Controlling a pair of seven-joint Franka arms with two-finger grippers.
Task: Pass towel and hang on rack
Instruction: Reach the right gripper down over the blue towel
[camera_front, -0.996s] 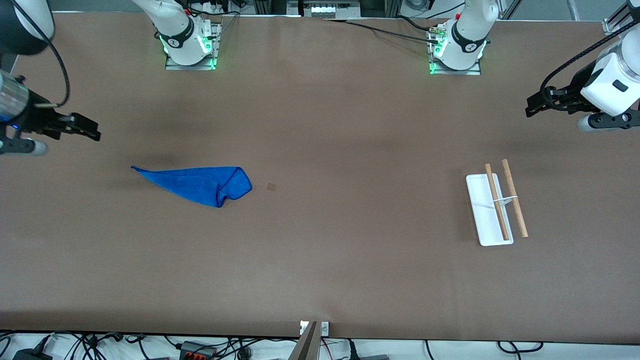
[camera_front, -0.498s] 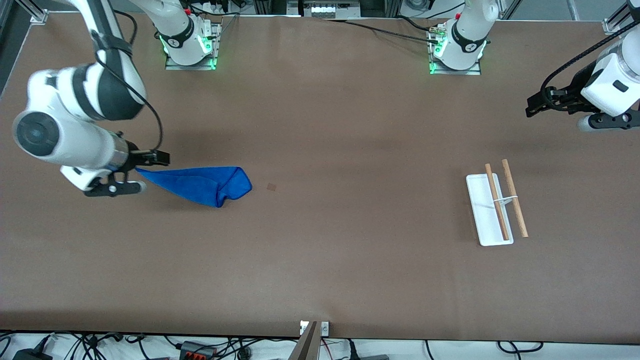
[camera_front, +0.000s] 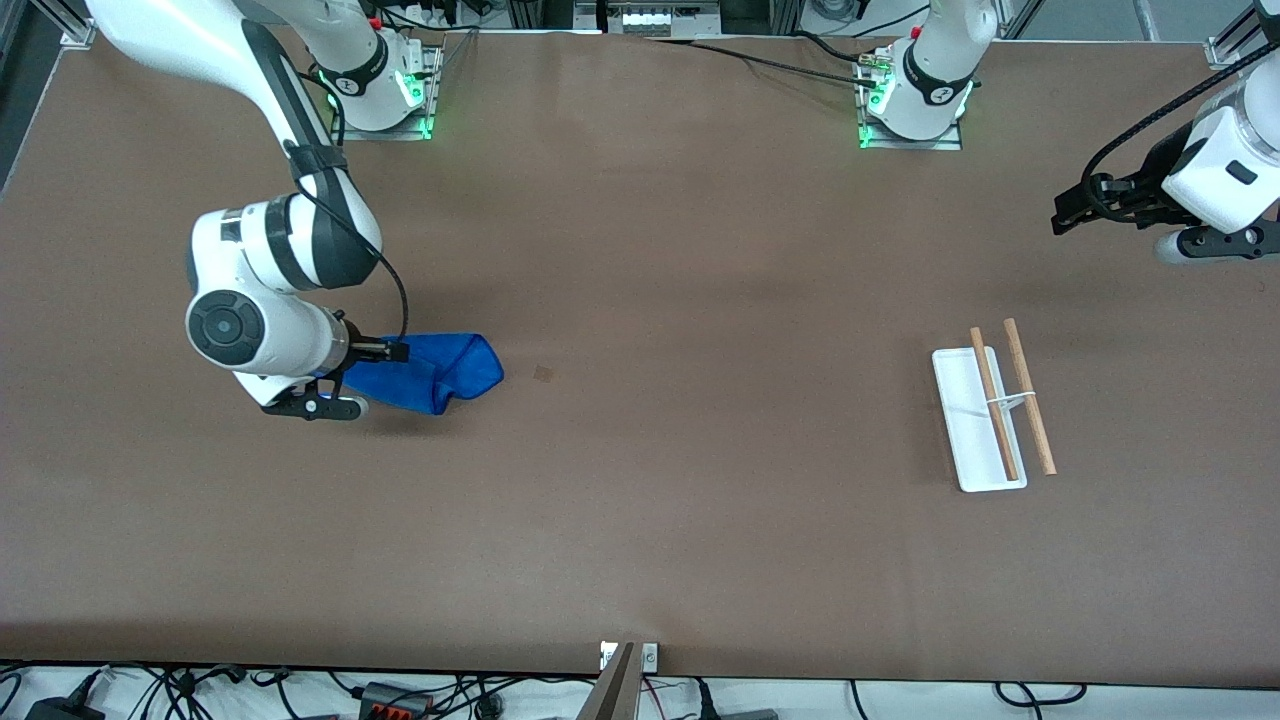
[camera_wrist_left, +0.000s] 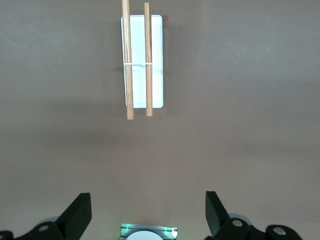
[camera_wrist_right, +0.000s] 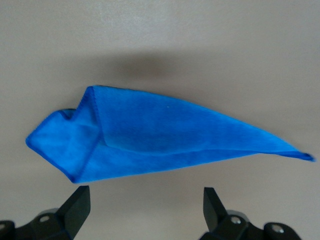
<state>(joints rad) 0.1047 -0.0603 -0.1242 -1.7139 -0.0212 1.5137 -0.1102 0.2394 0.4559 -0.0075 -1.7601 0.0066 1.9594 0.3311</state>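
Towel (camera_front: 440, 370): bright blue cloth, folded to a long wedge with a bunched end, lying flat on the brown counter (camera_front: 660, 520) toward the right arm's end; the pointed end is hidden in the front view under the right arm's wrist. Right claw (camera_front: 385, 352): poised over the towel, fingers (camera_wrist_right: 75, 207) spread wide and clear of the cloth, holding nothing. Rack (camera_front: 985, 415): white rectangular tray base with a thin white stand carrying two parallel light wooden rods (camera_wrist_left: 136, 57), set on the counter toward the left arm's end, well apart from the towel, nothing hung on it. Left claw (camera_front: 1068, 215): waiting in the air at the left arm's end of the counter, fingers (camera_wrist_left: 77, 215) spread wide, holding nothing
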